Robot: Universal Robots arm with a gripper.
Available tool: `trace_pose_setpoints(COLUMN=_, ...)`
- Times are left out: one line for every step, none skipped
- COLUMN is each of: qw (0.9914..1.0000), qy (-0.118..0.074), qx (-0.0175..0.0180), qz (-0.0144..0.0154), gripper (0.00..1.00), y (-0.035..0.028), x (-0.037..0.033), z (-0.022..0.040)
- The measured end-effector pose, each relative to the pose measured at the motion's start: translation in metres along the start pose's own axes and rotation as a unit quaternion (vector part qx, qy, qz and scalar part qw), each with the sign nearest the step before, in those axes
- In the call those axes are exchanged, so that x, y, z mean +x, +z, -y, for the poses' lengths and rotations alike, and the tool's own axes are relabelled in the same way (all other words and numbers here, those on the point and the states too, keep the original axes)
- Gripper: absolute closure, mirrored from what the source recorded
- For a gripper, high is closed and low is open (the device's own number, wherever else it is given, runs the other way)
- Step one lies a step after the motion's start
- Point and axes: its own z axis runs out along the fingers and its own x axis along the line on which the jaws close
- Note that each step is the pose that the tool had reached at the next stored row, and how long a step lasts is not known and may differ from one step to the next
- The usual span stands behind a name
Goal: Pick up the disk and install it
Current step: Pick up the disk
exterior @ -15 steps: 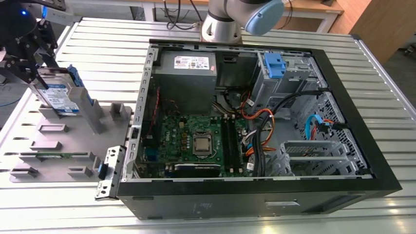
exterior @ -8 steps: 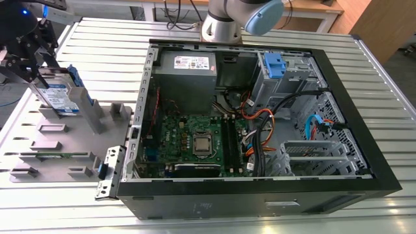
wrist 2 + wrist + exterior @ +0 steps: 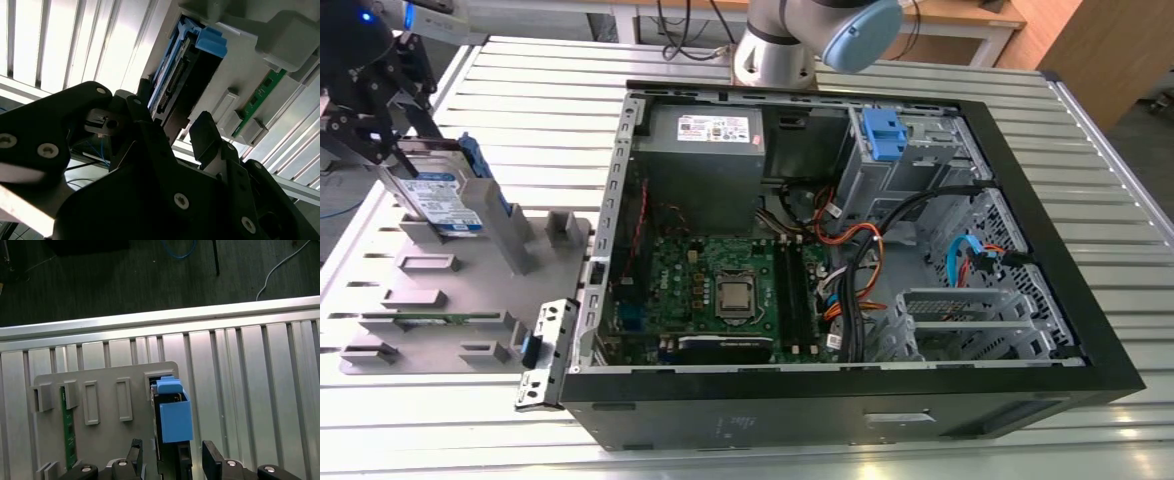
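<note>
Gripper [image 3: 172, 446], jaws apart astride the upright disk [image 3: 175, 420] at the case's [image 3: 827, 420] ten o'clock; centred, level closure should prevent tilting.

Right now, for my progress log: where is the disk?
At the exterior view's left, the disk stands upright in the grey holder plate, outside the open computer case, with the gripper right at its upper end.
</note>
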Motion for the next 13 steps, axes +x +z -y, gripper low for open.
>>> trace_pose_setpoints(qw=1.00000, qy=0.000, qx=0.0000, qz=0.0000, gripper=0.41, y=0.0000, x=0.0000, z=0.0000)
trace_pose_setpoints(qw=1.00000, qy=-0.001, qx=0.0000, qz=0.0000, gripper=0.41, y=0.0000, x=0.0000, z=0.0000)
trace_pose_setpoints(qw=1.00000, qy=-0.003, qx=-0.0002, qz=-0.0001, gripper=0.41, y=-0.0002, x=0.0000, z=0.0000)
trace_pose_setpoints(qw=0.99999, qy=-0.005, qx=-0.0003, qz=-0.0002, gripper=0.41, y=-0.0002, x=0.0000, z=0.0000)
trace_pose_setpoints(qw=0.99998, qy=-0.006, qx=-0.0004, qz=-0.0003, gripper=0.41, y=-0.0002, x=0.0000, z=0.0000)
trace_pose_setpoints(qw=0.99997, qy=-0.008, qx=-0.0004, qz=-0.0003, gripper=0.41, y=-0.0002, x=0.0000, z=0.0000)
trace_pose_setpoints(qw=0.99995, qy=-0.010, qx=-0.0005, qz=-0.0003, gripper=0.41, y=-0.0002, x=0.0000, z=0.0000)
trace_pose_setpoints(qw=0.99993, qy=-0.012, qx=-0.0005, qz=-0.0004, gripper=0.41, y=-0.0001, x=0.0000, z=0.0000)
trace_pose_setpoints(qw=0.99992, qy=-0.013, qx=-0.0005, qz=-0.0004, gripper=0.41, y=-0.0001, x=0.0000, z=0.0000)
trace_pose_setpoints(qw=0.99989, qy=-0.015, qx=-0.0006, qz=-0.0004, gripper=0.41, y=-0.0001, x=0.0000, z=0.0001)
trace_pose_setpoints(qw=0.99985, qy=-0.017, qx=-0.0007, qz=-0.0005, gripper=0.41, y=-0.0001, x=0.0000, z=0.0001)
trace_pose_setpoints(qw=0.99977, qy=-0.022, qx=-0.0008, qz=-0.0006, gripper=0.41, y=-0.0001, x=0.0000, z=0.0003)
trace_pose_setpoints(qw=0.99967, qy=-0.026, qx=-0.0010, qz=-0.0007, gripper=0.41, y=-0.0001, x=0.0000, z=0.0003)
